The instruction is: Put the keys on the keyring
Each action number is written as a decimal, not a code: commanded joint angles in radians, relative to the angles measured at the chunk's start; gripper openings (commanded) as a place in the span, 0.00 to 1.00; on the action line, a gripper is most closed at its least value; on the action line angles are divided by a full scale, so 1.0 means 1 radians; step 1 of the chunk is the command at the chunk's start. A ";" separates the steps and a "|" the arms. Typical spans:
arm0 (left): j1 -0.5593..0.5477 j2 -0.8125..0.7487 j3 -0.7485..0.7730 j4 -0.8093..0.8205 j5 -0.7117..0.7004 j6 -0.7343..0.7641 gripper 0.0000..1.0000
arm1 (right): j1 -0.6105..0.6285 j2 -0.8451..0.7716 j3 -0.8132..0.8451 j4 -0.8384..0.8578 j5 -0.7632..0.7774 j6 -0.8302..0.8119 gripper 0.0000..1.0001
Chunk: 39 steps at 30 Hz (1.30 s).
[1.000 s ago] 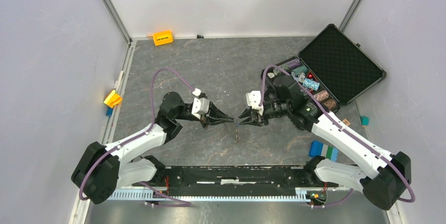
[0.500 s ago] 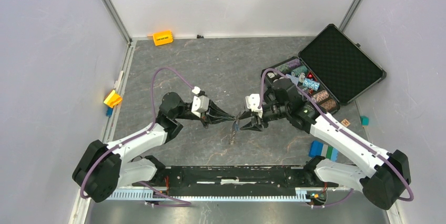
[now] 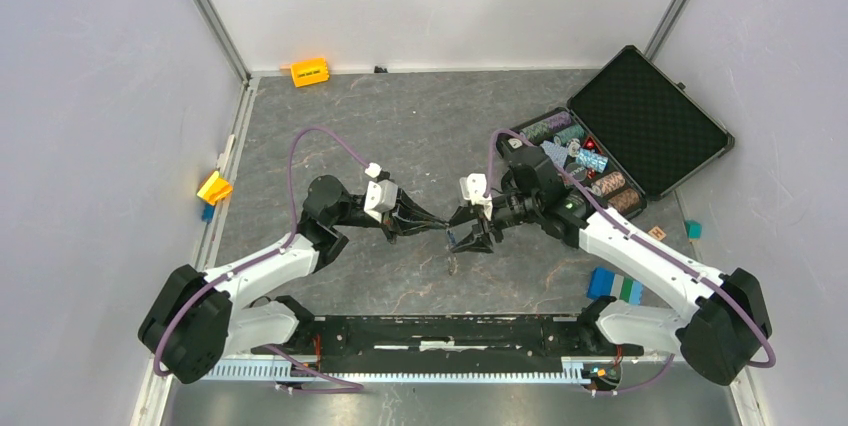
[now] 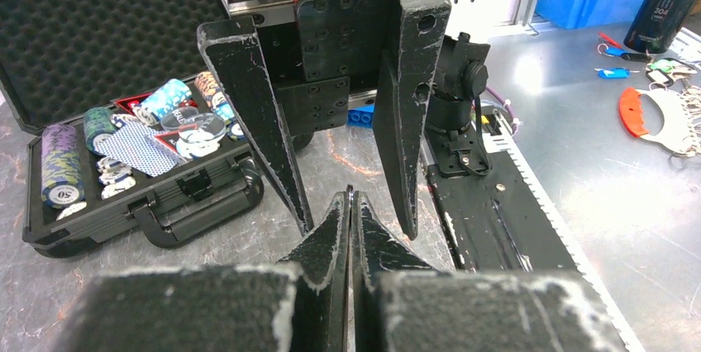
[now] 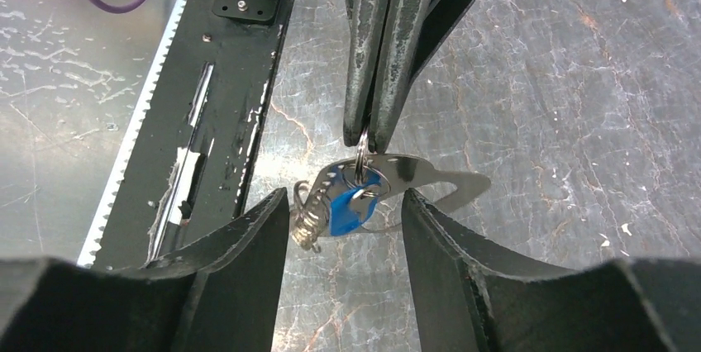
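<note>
My left gripper (image 3: pixel 443 227) is shut on the thin metal keyring (image 5: pixel 362 160), whose edge shows between its tips (image 4: pixel 349 196). In the right wrist view it reaches down from the top (image 5: pixel 364 133). A silver key (image 5: pixel 434 178), a blue tag (image 5: pixel 347 213) and a small coiled clip (image 5: pixel 306 221) hang from the ring above the table. My right gripper (image 3: pixel 463 231) faces the left one, open. Its fingers (image 5: pixel 248 244) stand on either side of the hanging bunch without touching it.
An open black case (image 3: pixel 645 111) with poker chips (image 4: pixel 62 174) lies at the back right. An orange block (image 3: pixel 309 72), a yellow block (image 3: pixel 214 187) and a blue-green block (image 3: pixel 614 286) lie near the edges. The black rail (image 3: pixel 450 331) runs along the near edge.
The right gripper's jaws have spread wider and now stand apart around the hanging keys. Both grippers have shifted slightly. The left gripper stays shut on the ring.
</note>
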 commanded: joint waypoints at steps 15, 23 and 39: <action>-0.001 -0.011 -0.002 0.045 -0.005 -0.024 0.02 | -0.003 -0.011 0.010 0.030 -0.005 -0.002 0.41; -0.001 -0.016 -0.003 0.031 -0.002 -0.017 0.02 | -0.009 -0.036 0.014 0.005 0.002 -0.033 0.41; -0.001 -0.014 0.002 0.028 -0.004 -0.015 0.02 | -0.010 -0.014 0.015 0.037 -0.005 0.014 0.37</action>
